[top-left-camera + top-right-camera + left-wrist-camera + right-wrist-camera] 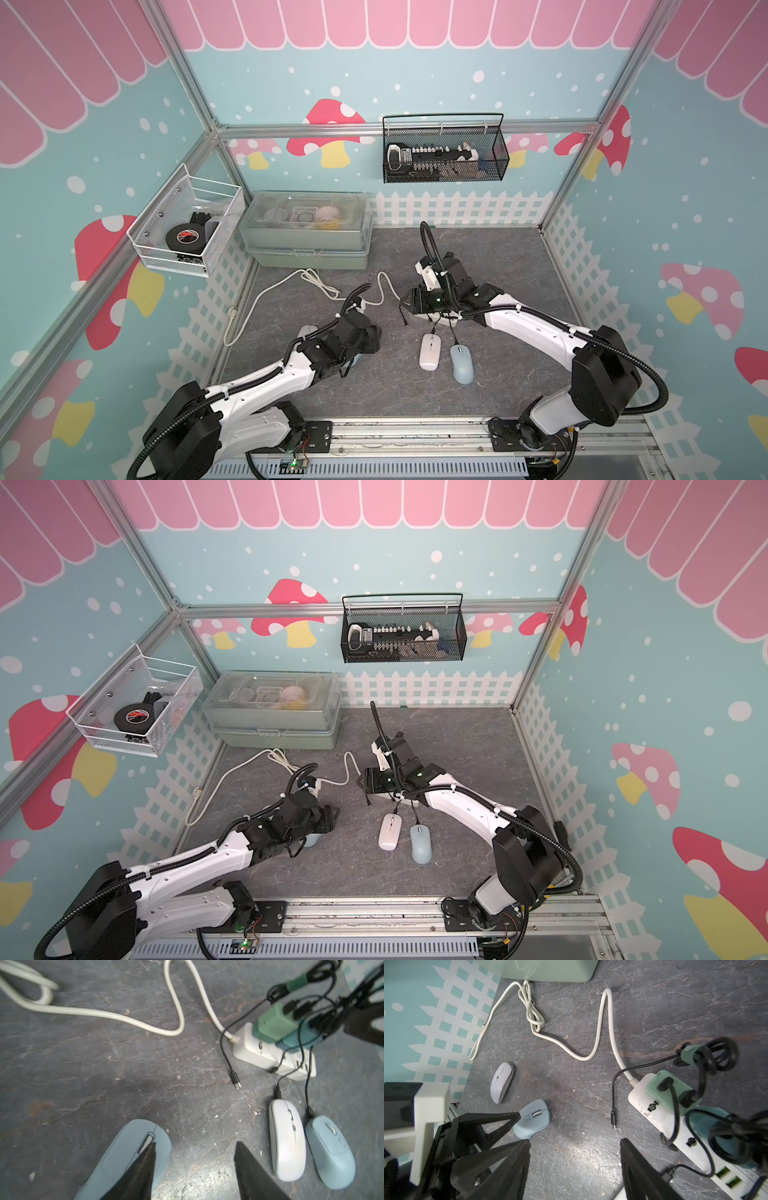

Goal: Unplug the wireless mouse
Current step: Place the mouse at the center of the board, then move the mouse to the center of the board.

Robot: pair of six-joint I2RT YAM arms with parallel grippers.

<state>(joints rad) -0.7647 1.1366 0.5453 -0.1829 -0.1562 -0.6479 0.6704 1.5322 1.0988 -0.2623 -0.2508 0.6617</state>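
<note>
Black plugs sat in the white mouse and blue mouse; with left pincer and right pincer both apart, a square pinch and straight pull seemed best.

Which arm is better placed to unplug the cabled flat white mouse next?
Probably left. The open left gripper has in its wrist view the flat white mouse and its black cable; the open right gripper hangs beside the white power strip, that mouse outside its wrist view.

robot lab cell — aluminium frame
</note>
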